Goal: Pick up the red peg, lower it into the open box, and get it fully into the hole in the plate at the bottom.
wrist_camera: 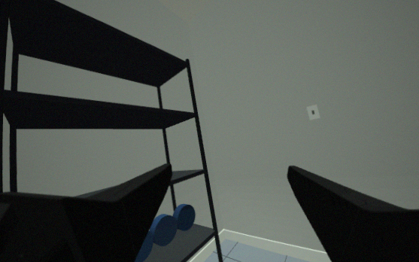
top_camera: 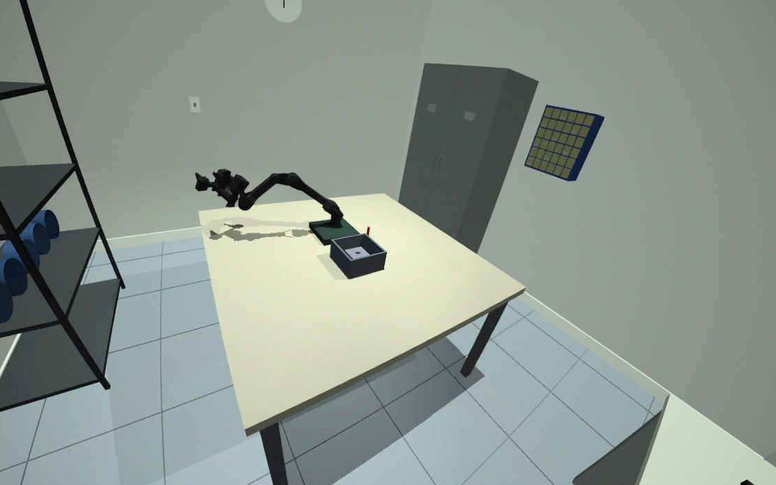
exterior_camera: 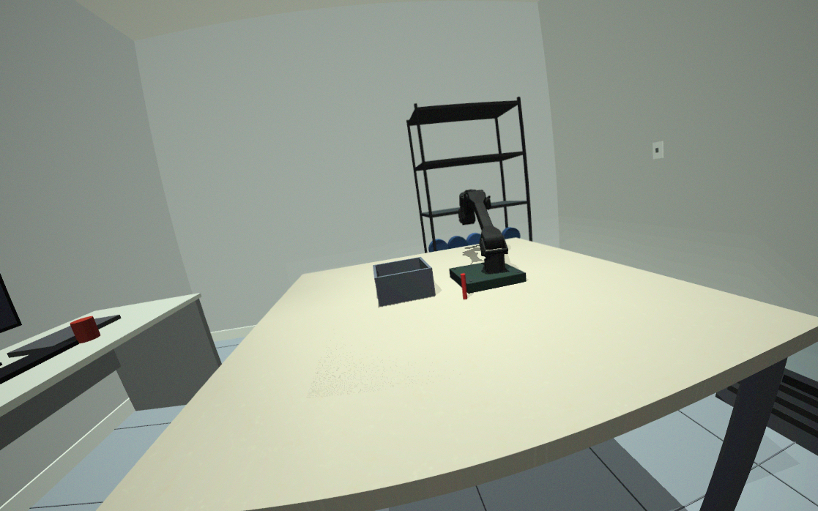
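The red peg [top_camera: 367,231] [exterior_camera: 463,286] stands upright on the table, outside the box and close to the arm's green base; the top view shows only its upper part. The open dark grey box [top_camera: 369,265] [exterior_camera: 406,290] stands beside the base. A pale plate [top_camera: 351,250] with a dark hole lies at its bottom in the top view; the exterior view does not show the plate. My gripper [top_camera: 199,181] [wrist_camera: 228,170] is open and empty, raised high on the far side of the base from the peg. In the exterior view its fingers are hidden. The wrist view shows neither peg nor box.
The arm's green base [top_camera: 326,232] [exterior_camera: 506,278] is on the cream table [top_camera: 294,337] [exterior_camera: 558,355]. A black shelf rack [top_camera: 56,301] [exterior_camera: 463,114] [wrist_camera: 89,113] with blue round things stands beyond the table. A side desk [exterior_camera: 164,312] holds a red cup [exterior_camera: 85,329].
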### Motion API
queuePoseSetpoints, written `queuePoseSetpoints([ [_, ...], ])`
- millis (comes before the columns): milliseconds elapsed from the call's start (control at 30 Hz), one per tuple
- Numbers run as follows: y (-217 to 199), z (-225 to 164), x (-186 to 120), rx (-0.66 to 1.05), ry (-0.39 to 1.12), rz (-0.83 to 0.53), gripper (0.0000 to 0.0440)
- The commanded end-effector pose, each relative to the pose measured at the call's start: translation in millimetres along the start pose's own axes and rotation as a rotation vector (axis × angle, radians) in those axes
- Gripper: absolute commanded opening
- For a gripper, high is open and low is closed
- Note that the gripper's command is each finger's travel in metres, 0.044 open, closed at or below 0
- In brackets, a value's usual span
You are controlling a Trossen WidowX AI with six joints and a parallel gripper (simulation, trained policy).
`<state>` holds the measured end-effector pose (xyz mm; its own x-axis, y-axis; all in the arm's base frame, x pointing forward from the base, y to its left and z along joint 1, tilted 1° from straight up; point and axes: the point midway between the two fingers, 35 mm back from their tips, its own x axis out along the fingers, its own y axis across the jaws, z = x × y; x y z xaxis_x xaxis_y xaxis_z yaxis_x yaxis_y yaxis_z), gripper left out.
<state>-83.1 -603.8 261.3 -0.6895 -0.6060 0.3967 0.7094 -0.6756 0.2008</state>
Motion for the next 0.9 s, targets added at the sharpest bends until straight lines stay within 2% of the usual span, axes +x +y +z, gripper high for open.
queuePoseSetpoints([
  [0, 39, 9, -29, 0.028, 0.060, 0.096, 0.0440],
  [233, 108, 11, -107, 0.043, 0.209, 0.287, 0.0440],
  [467, 159, 21, -196, 0.032, 0.360, 0.476, 0.0440],
  [667, 186, 37, -280, 0.006, 0.492, 0.633, 0.0440],
  [867, 195, 61, -368, -0.034, 0.623, 0.785, 0.0440],
])
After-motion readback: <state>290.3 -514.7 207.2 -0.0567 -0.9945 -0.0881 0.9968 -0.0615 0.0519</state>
